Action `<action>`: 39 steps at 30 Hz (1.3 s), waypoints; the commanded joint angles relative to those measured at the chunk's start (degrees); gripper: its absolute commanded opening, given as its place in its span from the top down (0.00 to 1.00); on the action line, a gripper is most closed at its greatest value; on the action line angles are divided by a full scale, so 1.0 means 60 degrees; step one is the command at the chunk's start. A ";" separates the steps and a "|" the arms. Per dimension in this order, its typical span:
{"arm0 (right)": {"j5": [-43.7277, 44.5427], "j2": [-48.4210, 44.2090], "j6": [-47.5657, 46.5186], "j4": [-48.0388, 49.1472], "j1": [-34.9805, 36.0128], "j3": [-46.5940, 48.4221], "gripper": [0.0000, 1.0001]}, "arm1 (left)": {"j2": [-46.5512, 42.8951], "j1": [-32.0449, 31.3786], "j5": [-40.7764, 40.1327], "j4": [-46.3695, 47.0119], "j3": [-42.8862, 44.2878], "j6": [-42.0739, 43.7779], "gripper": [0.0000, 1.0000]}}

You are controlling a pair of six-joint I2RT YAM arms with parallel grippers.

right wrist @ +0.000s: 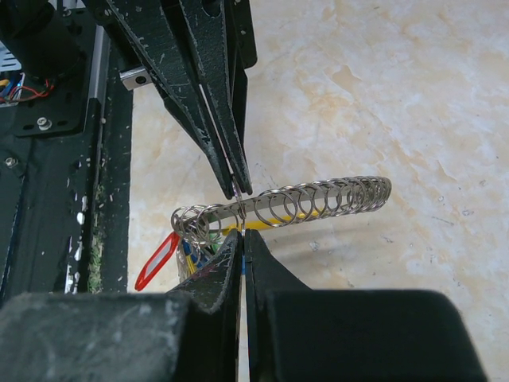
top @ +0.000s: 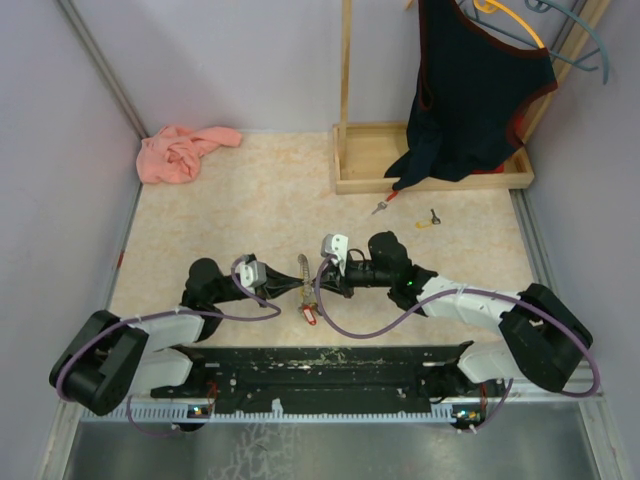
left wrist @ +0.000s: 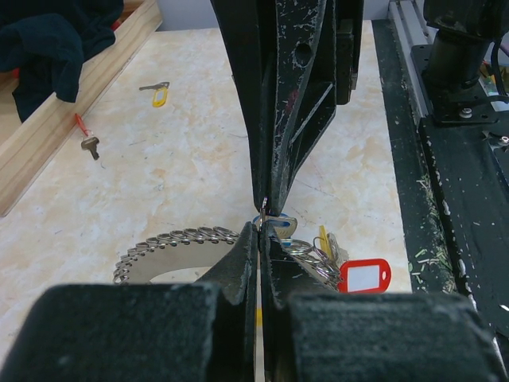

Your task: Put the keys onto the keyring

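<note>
Both grippers meet tip to tip at the table's middle, over the keyring [top: 304, 268], a curved silvery chain of rings [right wrist: 326, 200] with a red tag [left wrist: 364, 276] and yellow and green tags bunched under it. My left gripper [left wrist: 265, 232] is shut on a thin ring of the keyring. My right gripper [right wrist: 242, 236] is shut, with a small blue-capped key [left wrist: 280, 226] pinched at its tip, touching that ring. Two more keys lie loose farther back: a red-capped one [top: 384, 204] and a yellow-capped one [top: 428, 221].
A wooden stand base [top: 360, 170] with a dark garment [top: 470, 90] hanging over it stands at the back right. A pink cloth [top: 185, 150] lies at the back left. Grey walls close in both sides, and a black rail [top: 320, 365] runs along the near edge.
</note>
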 commanded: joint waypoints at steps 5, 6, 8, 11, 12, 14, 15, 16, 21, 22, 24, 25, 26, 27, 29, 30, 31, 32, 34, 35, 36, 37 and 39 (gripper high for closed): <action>-0.0336 0.0036 0.0139 0.1250 -0.0019 0.0258 1.00 | 0.0174 -0.0016 0.0465 0.0666 0.0154 -0.0219 0.99; -0.0367 0.0056 0.0139 0.1290 -0.0024 0.0254 1.00 | 0.0176 -0.0019 0.0474 0.0678 0.0157 -0.0226 0.99; -0.0453 0.0077 0.0139 0.1322 -0.0017 0.0254 1.00 | 0.0184 -0.0015 0.0495 0.0680 0.0159 -0.0237 0.99; -0.0550 0.0101 0.0090 0.1395 -0.0020 0.0239 1.00 | 0.0205 -0.0015 0.0538 0.0684 0.0175 -0.0258 0.99; -0.0597 0.0112 0.0063 0.1385 -0.0021 0.0252 1.00 | 0.0226 -0.0015 0.0560 0.0682 0.0182 -0.0242 0.99; -0.0784 0.0140 -0.0010 0.1383 -0.0024 0.0283 1.00 | 0.0252 -0.0019 0.0609 0.0680 0.0204 -0.0240 0.99; -0.0884 0.0155 -0.0065 0.1385 -0.0021 0.0287 1.00 | 0.0263 -0.0020 0.0629 0.0680 0.0208 -0.0250 0.99; -0.1001 0.0168 -0.0121 0.1377 -0.0033 0.0296 1.00 | 0.0257 -0.0020 0.0628 0.0680 0.0208 -0.0237 0.99; -0.1953 0.0325 -0.0400 0.1389 -0.0251 0.0369 1.00 | 0.0244 -0.0017 0.0727 0.0620 0.0244 -0.0204 0.99; -0.2114 0.0358 -0.0491 0.1335 -0.0274 0.0411 1.00 | 0.0251 -0.0016 0.0739 0.0565 0.0262 -0.0194 0.99; -0.2322 0.0377 -0.0664 0.1201 -0.0349 0.0475 1.00 | 0.0277 -0.0015 0.0737 0.0520 0.0278 -0.0174 0.99; -0.2384 0.0379 -0.0740 0.1136 -0.0376 0.0505 1.00 | 0.0275 -0.0015 0.0713 0.0519 0.0285 -0.0171 0.99; -0.2397 0.0375 -0.0771 0.1091 -0.0392 0.0534 1.00 | 0.0279 -0.0012 0.0682 0.0506 0.0282 -0.0166 0.99; -0.2399 0.0378 -0.0828 0.1005 -0.0380 0.0576 1.00 | 0.0275 -0.0015 0.0653 0.0501 0.0281 -0.0164 0.99; -0.2316 0.0368 -0.0887 0.0937 -0.0386 0.0607 1.00 | 0.0280 -0.0018 0.0563 0.0400 0.0316 -0.0139 0.99; -0.2228 0.0348 -0.0872 0.0978 -0.0388 0.0594 1.00 | 0.0285 -0.0016 0.0524 0.0310 0.0335 -0.0104 0.99; -0.2099 0.0318 -0.0830 0.1051 -0.0392 0.0578 1.00 | 0.0280 -0.0021 0.0516 0.0218 0.0367 -0.0072 0.99; -0.2003 0.0294 -0.0764 0.1077 -0.0387 0.0574 1.00 | 0.0265 -0.0020 0.0463 0.0113 0.0389 -0.0014 0.99; -0.1915 0.0256 -0.0767 0.0917 -0.0386 0.0663 1.00 | 0.0191 -0.0026 0.0349 -0.0187 0.0444 0.0096 0.99; -0.1866 0.0237 -0.0766 0.0880 -0.0386 0.0684 1.00 | 0.0142 -0.0048 0.0265 -0.0404 0.0505 0.0195 0.99; -0.1792 0.0213 -0.0797 0.0834 -0.0383 0.0692 1.00 | 0.0097 -0.0084 0.0152 -0.0690 0.0566 0.0324 0.99; -0.1706 0.0199 -0.0843 0.0797 -0.0386 0.0682 1.00 | 0.0027 -0.0119 0.0066 -0.1013 0.0641 0.0456 0.99; -0.1546 0.0214 -0.0906 0.0700 -0.0386 0.0694 1.00 | -0.0078 -0.0229 -0.0084 -0.1546 0.0773 0.0623 0.99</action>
